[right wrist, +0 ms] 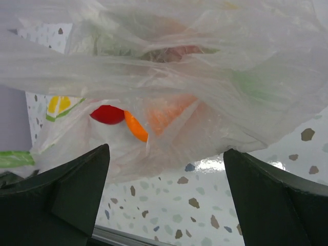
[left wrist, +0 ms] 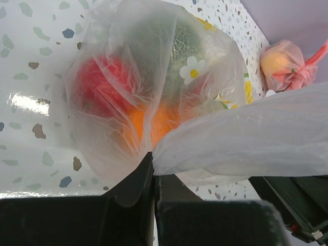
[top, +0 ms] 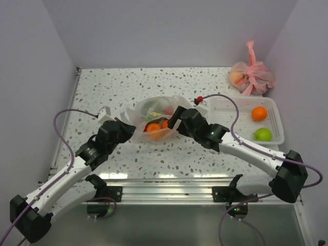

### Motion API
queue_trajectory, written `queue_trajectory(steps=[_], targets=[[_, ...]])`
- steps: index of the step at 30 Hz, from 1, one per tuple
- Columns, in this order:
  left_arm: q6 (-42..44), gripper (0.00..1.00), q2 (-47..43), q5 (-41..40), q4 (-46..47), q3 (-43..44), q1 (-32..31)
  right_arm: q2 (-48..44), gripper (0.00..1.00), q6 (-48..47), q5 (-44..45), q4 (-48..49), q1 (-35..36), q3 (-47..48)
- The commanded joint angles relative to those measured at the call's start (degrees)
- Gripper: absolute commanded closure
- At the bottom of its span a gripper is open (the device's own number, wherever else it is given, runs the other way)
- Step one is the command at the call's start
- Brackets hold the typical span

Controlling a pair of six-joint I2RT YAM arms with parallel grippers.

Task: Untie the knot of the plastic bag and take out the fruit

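Observation:
The clear plastic bag [top: 156,114] with flower prints lies mid-table, its top spread open. No knot shows. Fruit shows inside it: oranges [top: 154,127], a red one [left wrist: 100,87] and a dull green lumpy one [left wrist: 187,46]. My left gripper [top: 131,128] is at the bag's left side, and in the left wrist view it [left wrist: 152,164] is shut on a fold of the bag [left wrist: 236,133]. My right gripper [top: 174,117] is at the bag's right side. In the right wrist view it [right wrist: 166,159] is wide open and empty, with the bag [right wrist: 179,61] hanging just beyond its fingertips.
A white slotted tray [top: 241,119] at the right holds an orange [top: 259,113] and a green fruit [top: 263,134]. A knotted pink bag [top: 251,77] with fruit sits at the back right corner. Walls close in the left, back and right.

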Motion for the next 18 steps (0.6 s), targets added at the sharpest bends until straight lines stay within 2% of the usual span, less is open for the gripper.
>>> queue_trajectory(steps=[1, 5, 6, 8, 9, 10, 11, 14, 17, 18], targets=[[-2.89, 1.00, -0.21, 0.40, 4.04, -1.47, -0.88, 3.04, 0.08, 7.08, 4.00, 7.31, 0.23, -1.14], [-3.60, 1.00, -1.26, -2.40, 3.43, -1.73, -0.88, 4.98, 0.36, 9.72, 2.78, 9.52, -1.61, -7.62], [-3.60, 1.00, -2.05, -3.28, 2.99, -1.73, -0.88, 5.16, 0.51, 10.16, 2.34, 9.52, -2.40, -9.04], [-3.08, 1.00, -2.50, -6.00, 2.03, -0.95, -0.79, 4.46, 0.67, 11.57, 2.16, 10.22, -3.28, -13.86], [-2.38, 1.00, -2.50, -6.71, 0.80, -0.42, -0.70, 3.76, 0.77, 11.92, 2.25, 10.58, -4.24, -15.37], [-1.76, 1.00, -2.41, -7.33, 0.18, 0.72, -0.53, 2.62, 0.91, 11.75, 2.25, 11.19, -4.69, -16.60], [-1.14, 1.00, -2.15, -7.86, -0.43, 1.34, -0.44, 1.92, 0.98, 10.97, 2.33, 11.19, -5.21, -17.66], [3.06, 0.99, -0.66, -8.39, -3.33, 3.80, 0.26, 0.07, 1.00, 5.96, 3.04, 9.70, -5.66, -16.19], [6.41, 0.88, -0.74, -9.53, -7.64, 7.22, 0.35, -1.07, 1.00, 1.21, 2.60, 8.91, -5.66, -13.99], [9.90, 0.68, -1.26, -9.53, -8.95, 8.97, 0.35, -1.25, 1.00, -0.45, 2.34, 8.39, -5.66, -13.46]])
